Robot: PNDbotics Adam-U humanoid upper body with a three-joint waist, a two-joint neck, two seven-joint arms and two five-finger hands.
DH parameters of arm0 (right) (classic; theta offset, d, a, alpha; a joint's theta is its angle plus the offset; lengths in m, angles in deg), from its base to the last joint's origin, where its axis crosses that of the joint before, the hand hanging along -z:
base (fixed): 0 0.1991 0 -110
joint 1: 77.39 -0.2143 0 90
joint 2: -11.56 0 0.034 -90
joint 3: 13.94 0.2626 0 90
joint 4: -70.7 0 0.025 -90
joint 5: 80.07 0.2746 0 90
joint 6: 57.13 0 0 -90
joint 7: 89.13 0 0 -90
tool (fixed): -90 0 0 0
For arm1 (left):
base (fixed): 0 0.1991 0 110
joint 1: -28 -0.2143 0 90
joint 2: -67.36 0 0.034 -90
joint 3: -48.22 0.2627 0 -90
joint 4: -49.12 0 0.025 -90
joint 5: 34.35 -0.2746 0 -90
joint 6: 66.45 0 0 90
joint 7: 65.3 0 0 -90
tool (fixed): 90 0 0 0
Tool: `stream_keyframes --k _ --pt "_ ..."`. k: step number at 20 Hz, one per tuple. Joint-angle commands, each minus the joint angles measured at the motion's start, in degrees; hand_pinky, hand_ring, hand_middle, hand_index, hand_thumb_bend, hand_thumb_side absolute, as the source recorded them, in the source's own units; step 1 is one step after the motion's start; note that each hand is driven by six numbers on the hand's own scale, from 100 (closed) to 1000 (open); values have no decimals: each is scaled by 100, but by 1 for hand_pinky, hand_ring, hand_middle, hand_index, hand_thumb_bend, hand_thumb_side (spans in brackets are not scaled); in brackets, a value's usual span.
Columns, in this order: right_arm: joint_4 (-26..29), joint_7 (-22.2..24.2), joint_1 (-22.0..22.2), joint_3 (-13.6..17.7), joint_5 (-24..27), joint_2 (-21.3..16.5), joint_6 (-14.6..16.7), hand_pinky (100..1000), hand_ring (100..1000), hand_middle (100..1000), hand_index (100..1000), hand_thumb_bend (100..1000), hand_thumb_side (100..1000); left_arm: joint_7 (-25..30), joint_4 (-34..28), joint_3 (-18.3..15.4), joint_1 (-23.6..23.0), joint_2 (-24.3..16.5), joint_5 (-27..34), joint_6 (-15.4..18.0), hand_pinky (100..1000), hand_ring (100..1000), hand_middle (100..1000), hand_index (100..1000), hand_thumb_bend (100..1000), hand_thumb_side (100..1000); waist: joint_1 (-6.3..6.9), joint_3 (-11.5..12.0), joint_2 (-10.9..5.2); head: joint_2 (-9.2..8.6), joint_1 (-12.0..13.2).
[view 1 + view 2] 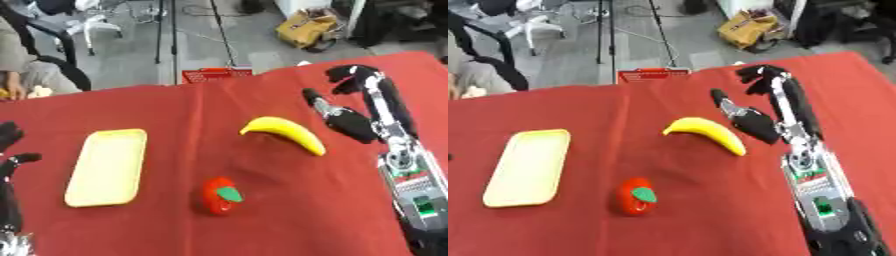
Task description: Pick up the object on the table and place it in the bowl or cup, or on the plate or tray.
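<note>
A yellow banana (287,133) lies near the middle of the red table. A red tomato-like fruit with a green leaf (221,195) sits in front of it. A pale yellow tray (108,166) rests flat at the left. My right hand (353,122) hovers just right of the banana, thumb pointing left and fingers spread, holding nothing. My left hand (10,150) shows at the left edge, fingers up and relaxed, well left of the tray.
The red cloth (175,115) covers the table; its far edge runs diagonally across the top. Beyond it are a red basket (216,74), a tripod, chairs, a yellow bag and a seated person at the far left.
</note>
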Motion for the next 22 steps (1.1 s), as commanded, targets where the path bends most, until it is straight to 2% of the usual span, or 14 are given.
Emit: stream_keyframes --k 1,7,10,15,22 --pt "-455 304 -376 -73 -184 -194 -85 669 610 653 759 585 534 13 -73 -5 40 -52 0 -1 521 775 742 699 608 898 16 22 -155 -46 -13" --pt "-2110 676 -1193 -126 -700 -245 -78 668 612 660 763 597 488 48 -63 4 27 -62 16 -12 522 775 742 700 608 899 17 84 -164 -39 -47" --pt "-2709 631 -1395 -87 -786 -207 66 668 615 668 767 601 476 71 -61 15 34 -63 13 -14 522 775 742 700 608 900 5 95 -166 -42 -60" --pt "-3843 583 -1828 17 -1225 -154 109 670 626 682 779 612 452 85 -63 15 29 -65 8 -11 522 774 741 699 608 900 -20 162 -168 -61 -62" --pt "-4638 457 -2089 230 -1714 -183 52 672 634 686 782 618 441 88 -62 13 18 -76 -8 -8 522 774 740 699 609 900 -64 199 -191 -70 -44"
